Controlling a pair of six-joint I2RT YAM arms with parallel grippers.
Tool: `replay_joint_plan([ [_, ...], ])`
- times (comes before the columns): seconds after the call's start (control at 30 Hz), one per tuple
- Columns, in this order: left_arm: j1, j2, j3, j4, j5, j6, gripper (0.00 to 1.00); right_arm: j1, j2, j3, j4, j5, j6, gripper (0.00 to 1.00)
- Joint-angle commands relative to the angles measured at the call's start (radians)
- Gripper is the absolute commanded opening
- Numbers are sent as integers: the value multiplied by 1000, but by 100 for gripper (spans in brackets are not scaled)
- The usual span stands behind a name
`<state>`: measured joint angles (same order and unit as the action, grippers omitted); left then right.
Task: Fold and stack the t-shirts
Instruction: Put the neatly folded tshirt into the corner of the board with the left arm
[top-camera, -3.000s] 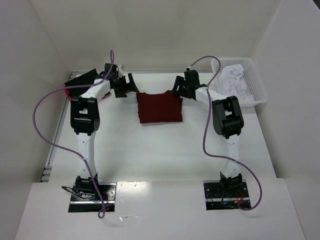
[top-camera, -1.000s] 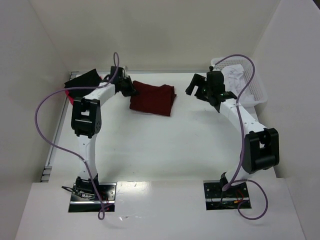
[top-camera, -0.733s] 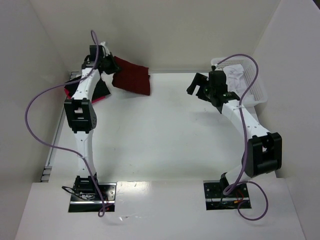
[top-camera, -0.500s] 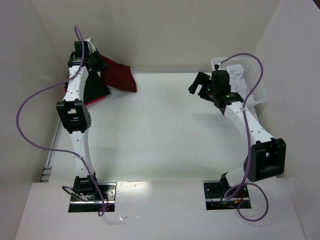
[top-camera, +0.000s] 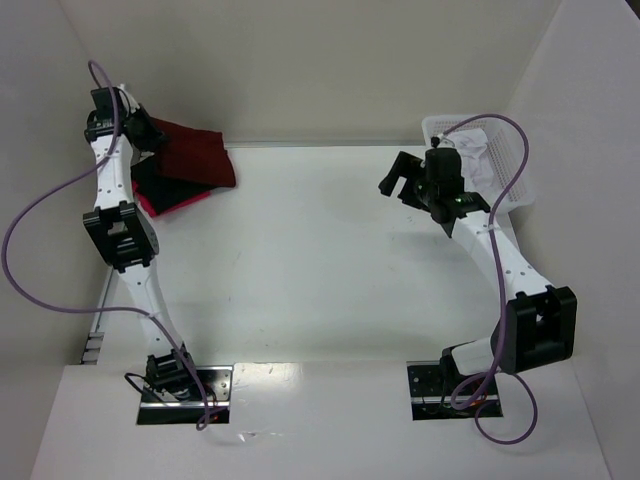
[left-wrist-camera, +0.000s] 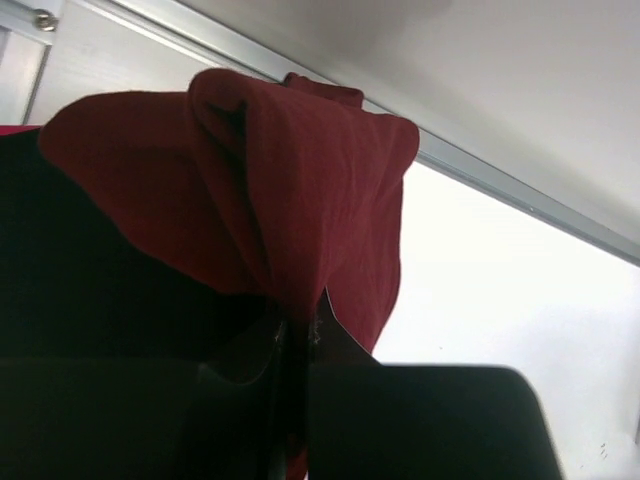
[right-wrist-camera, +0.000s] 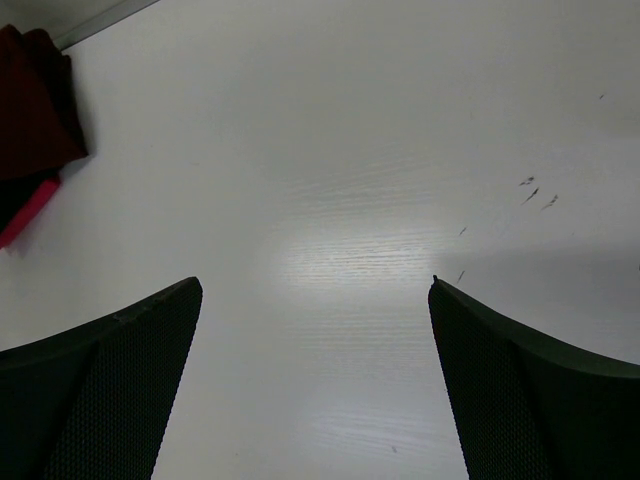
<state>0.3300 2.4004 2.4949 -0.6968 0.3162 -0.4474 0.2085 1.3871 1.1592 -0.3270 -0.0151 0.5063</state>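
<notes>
Your left gripper (left-wrist-camera: 295, 335) pinches the maroon shirt (top-camera: 195, 155) shut, holding it over the stack (top-camera: 160, 192) at the table's (top-camera: 320, 260) far-left corner. It's soft and floppy, so grip bunched edges. Your right gripper (top-camera: 402, 180) gapes wide, empty.

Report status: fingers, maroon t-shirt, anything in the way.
Left fingers shut on folded maroon t-shirt, over the black and pink stack. Right fingers open, empty. Nothing in the way.
</notes>
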Motion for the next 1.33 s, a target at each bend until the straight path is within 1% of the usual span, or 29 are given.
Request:
replay_joint_plan([
  [0.0,7,-70,32,14,15,15,0,-9,-42,-7,3,1,3,100],
  [0.2,46,-131,-50,24,-32,4,0,-9,-42,-16,13,-8,3,100],
  [0.33,82,-212,-239,111,-46,-16,0,-9,-42,-36,29,1,12,100],
  [0.4,99,-258,-361,168,-55,-27,0,-9,-42,-36,32,16,29,100],
  [0.47,109,-271,-409,183,-79,-36,0,-9,-42,-36,32,32,34,100],
  [0.5,114,-271,-420,183,-96,-36,8,-9,-36,-29,25,36,26,100],
  [0.57,118,-277,-424,183,-115,-36,27,-9,-26,-1,-10,52,20,100],
  [0.6,123,-280,-424,183,-121,-36,41,-9,-15,15,-21,59,20,100],
  [0.63,127,-280,-419,183,-136,-36,63,-9,-11,23,-33,78,20,100],
  [0.67,127,-286,-406,177,-151,-41,79,-9,-11,29,-38,95,20,100],
  [0.73,127,-290,-384,163,-175,-45,91,-9,-11,33,-47,103,20,100],
  [0.8,127,-304,-373,154,-190,-45,98,-9,-11,33,-34,99,8,100],
  [0.83,127,-308,-361,154,-195,-45,100,-9,-17,33,-34,99,8,100],
  [0.93,127,-345,-347,140,-200,-39,100,-9,-54,7,-20,117,8,100],
  [1.07,117,-425,-353,109,-176,-5,100,-9,-82,32,-33,174,8,100],
  [1.17,63,-505,-409,92,-192,62,100,-15,-114,56,-42,201,8,100],
  [1.3,-33,-643,-564,92,-220,131,100,-81,-155,46,-6,138,12,100],
])
